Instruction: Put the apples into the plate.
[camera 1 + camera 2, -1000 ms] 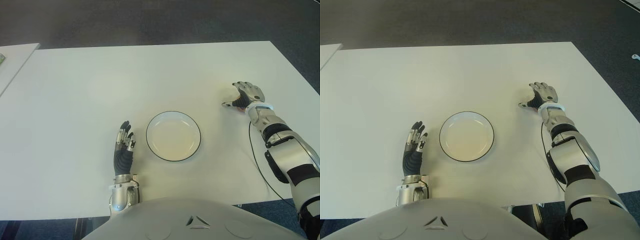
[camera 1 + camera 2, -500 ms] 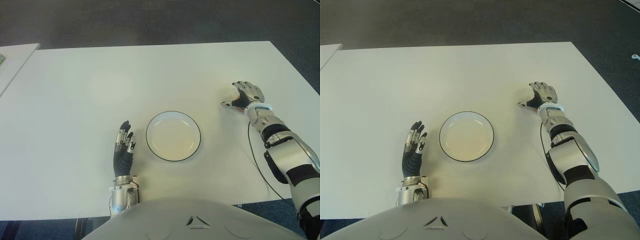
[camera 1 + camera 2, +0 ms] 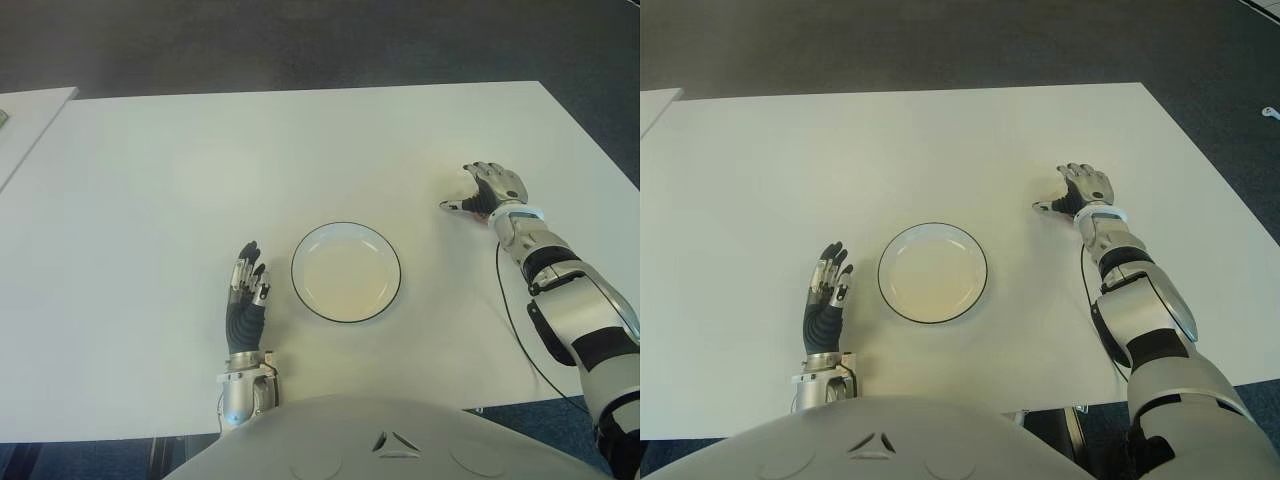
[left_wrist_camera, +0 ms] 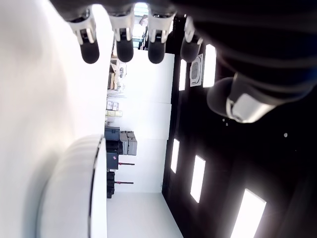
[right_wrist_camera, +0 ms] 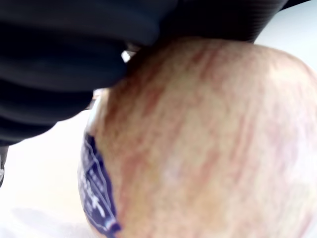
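Right hand (image 3: pixel 493 190) open over an apple (image 5: pixel 198 144), well right of the plate (image 3: pixel 347 272); left hand (image 3: pixel 246 295) open beside the plate

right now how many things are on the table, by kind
apple: 1, under the right hand, to the right of the plate
plate: 1, nothing in it, beside the open left hand
total: 2 things on the white table
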Tool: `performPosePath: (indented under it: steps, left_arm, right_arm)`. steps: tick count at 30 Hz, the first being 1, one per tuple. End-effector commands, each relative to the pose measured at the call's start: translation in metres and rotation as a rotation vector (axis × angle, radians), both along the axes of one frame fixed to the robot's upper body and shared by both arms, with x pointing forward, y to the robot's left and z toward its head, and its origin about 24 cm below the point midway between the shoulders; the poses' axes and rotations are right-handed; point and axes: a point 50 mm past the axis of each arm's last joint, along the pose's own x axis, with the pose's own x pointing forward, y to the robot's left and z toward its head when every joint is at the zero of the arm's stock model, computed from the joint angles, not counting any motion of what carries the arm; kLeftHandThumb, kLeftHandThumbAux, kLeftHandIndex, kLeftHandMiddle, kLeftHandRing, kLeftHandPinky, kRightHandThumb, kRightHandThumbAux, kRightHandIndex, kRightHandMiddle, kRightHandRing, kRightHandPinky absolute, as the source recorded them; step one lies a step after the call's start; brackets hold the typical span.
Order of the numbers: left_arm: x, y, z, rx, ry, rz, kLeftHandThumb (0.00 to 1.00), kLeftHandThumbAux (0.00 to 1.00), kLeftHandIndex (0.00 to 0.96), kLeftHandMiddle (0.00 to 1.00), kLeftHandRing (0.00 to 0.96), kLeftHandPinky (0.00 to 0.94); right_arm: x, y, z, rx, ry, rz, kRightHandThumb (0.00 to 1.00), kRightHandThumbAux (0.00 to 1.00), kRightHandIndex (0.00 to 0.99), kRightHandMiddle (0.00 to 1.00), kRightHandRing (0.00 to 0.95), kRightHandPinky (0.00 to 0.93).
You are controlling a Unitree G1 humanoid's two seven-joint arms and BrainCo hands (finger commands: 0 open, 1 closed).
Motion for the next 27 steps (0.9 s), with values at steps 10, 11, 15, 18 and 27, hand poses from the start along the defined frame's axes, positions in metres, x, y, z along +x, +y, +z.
performPosePath:
  steps: [10, 11, 15, 18, 27]
  left_arm:
    - [0.004, -0.009, -0.009, -0.007, 0.109, -0.003, 0.033, 0.442, 0.035, 0.039, 0.004, 0.0]
    - [0.004, -0.009, -0.01, -0.005, 0.11, -0.003, 0.031, 0.444, 0.034, 0.038, 0.003, 0.0]
    - [0.005, -0.009, -0.01, 0.003, 0.104, -0.007, 0.029, 0.45, 0.032, 0.042, 0.009, 0.0]
    - [0.006, -0.009, -0.009, -0.005, 0.097, -0.007, 0.03, 0.453, 0.033, 0.047, 0.014, 0.0]
    - [0.006, -0.007, -0.009, -0.006, 0.109, -0.011, 0.035, 0.462, 0.039, 0.052, 0.017, 0.0]
  right_arm:
    - [0.013, 0.009, 0.02, 0.016, -0.076, 0.062, 0.262, 0.351, 0.002, 0.079, 0.053, 0.0]
    - [0.013, 0.009, 0.02, 0.016, -0.076, 0.061, 0.265, 0.353, 0.002, 0.08, 0.054, 0.0]
    - [0.013, 0.005, 0.023, 0.009, -0.074, 0.051, 0.285, 0.366, 0.003, 0.081, 0.055, 0.002]
    - [0.012, 0.001, 0.023, 0.0, -0.069, 0.04, 0.294, 0.374, 0.005, 0.081, 0.057, 0.007]
    - [0.01, -0.004, 0.022, -0.03, -0.063, 0.024, 0.272, 0.391, 0.004, 0.065, 0.045, 0.021]
